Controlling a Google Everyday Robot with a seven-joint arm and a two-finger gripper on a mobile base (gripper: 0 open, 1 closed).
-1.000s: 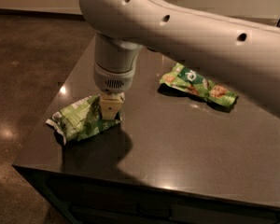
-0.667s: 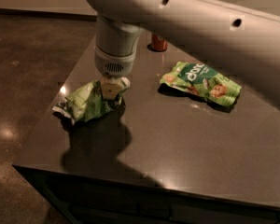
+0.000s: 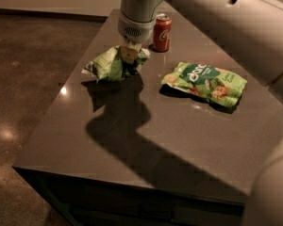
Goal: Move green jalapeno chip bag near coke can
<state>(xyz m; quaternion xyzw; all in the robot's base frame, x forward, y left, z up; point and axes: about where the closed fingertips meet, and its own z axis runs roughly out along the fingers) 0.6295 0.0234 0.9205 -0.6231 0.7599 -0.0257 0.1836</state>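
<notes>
The green jalapeno chip bag [image 3: 111,65] is a crumpled light-green foil bag, held up off the dark table [image 3: 146,140] with its shadow below it. My gripper [image 3: 129,55] hangs from the white arm and is shut on the bag's right end. The coke can [image 3: 162,32], red with a silver top, stands upright on the table just right of and behind the gripper, a short gap from the bag.
A flatter green snack bag [image 3: 205,83] with a dark logo patch lies on the table to the right. The table's left edge drops to a polished floor [image 3: 23,79]. The white arm spans the upper right of the view.
The gripper has lifted the chip bag and carried it toward the back of the table; the coke can now stands in full view right beside it.
</notes>
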